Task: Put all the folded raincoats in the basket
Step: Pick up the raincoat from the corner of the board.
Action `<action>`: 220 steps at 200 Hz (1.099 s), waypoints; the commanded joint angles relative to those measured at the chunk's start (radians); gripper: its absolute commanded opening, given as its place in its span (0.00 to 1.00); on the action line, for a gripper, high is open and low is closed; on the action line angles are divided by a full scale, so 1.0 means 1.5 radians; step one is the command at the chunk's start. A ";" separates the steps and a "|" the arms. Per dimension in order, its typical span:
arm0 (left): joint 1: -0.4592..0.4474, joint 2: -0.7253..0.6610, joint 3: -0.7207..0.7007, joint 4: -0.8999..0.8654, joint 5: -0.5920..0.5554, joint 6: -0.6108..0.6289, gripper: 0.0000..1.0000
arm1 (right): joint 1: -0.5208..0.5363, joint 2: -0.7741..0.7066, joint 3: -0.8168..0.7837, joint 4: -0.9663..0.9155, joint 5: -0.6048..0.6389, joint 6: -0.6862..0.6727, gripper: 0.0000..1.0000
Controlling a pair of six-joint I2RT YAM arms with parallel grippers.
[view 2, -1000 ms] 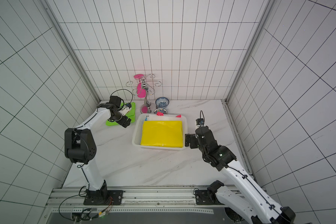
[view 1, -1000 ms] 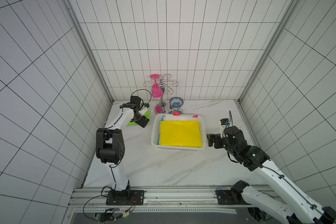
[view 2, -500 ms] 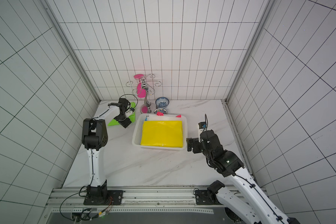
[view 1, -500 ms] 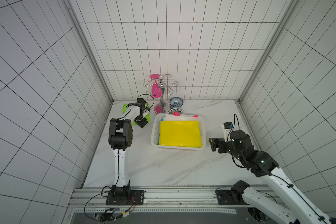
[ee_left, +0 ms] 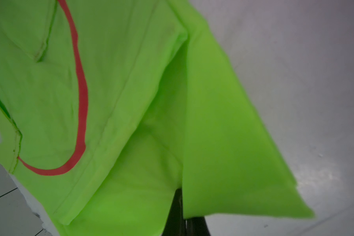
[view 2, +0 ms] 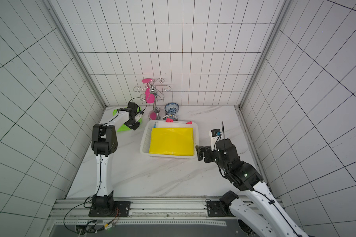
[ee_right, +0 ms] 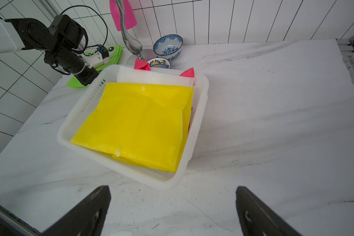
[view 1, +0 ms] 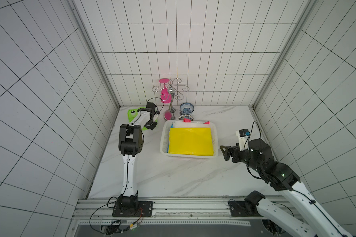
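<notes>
A green folded raincoat [view 1: 132, 114] [view 2: 122, 128] with a red curved line [ee_left: 81, 98] lies on the table at the back left, by the wall. My left gripper [view 1: 153, 126] [ee_left: 185, 224] is shut on its near edge, and a flap of the green cloth hangs over the closed fingers. The white perforated basket [view 1: 164, 141] [ee_right: 200, 114] stands mid-table with a yellow folded raincoat [view 1: 190, 142] [ee_right: 135, 124] lying flat inside. My right gripper [view 1: 224, 152] [ee_right: 173, 188] is open and holds nothing, just right of the basket's front corner.
Behind the basket stand a metal hook stand [view 1: 171, 96] with a pink piece, a blue patterned bowl [view 1: 186, 108] and a small patterned dish [view 1: 185, 117]. Pink corners [ee_right: 141, 64] stick up at the basket's far wall. Tiled walls close in left, back and right.
My left gripper has closed on the green raincoat's edge, and the left arm has swung into line behind it. The right gripper has backed a little away from the basket, still open.
</notes>
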 commanded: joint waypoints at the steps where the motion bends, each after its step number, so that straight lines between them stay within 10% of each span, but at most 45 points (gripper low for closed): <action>1: 0.005 -0.034 -0.070 -0.022 0.072 -0.011 0.00 | 0.000 0.013 -0.014 0.015 -0.047 0.010 0.99; 68: 0.039 -0.343 -0.358 -0.009 0.251 0.005 0.00 | 0.092 0.237 0.078 -0.009 -0.159 0.063 0.99; 152: 0.101 -0.625 -0.659 0.032 0.424 0.092 0.00 | 0.202 0.499 0.143 0.321 -0.297 0.507 0.99; 220: 0.211 -0.821 -0.757 0.007 0.528 0.165 0.00 | 0.269 0.715 0.332 0.424 -0.231 0.745 0.93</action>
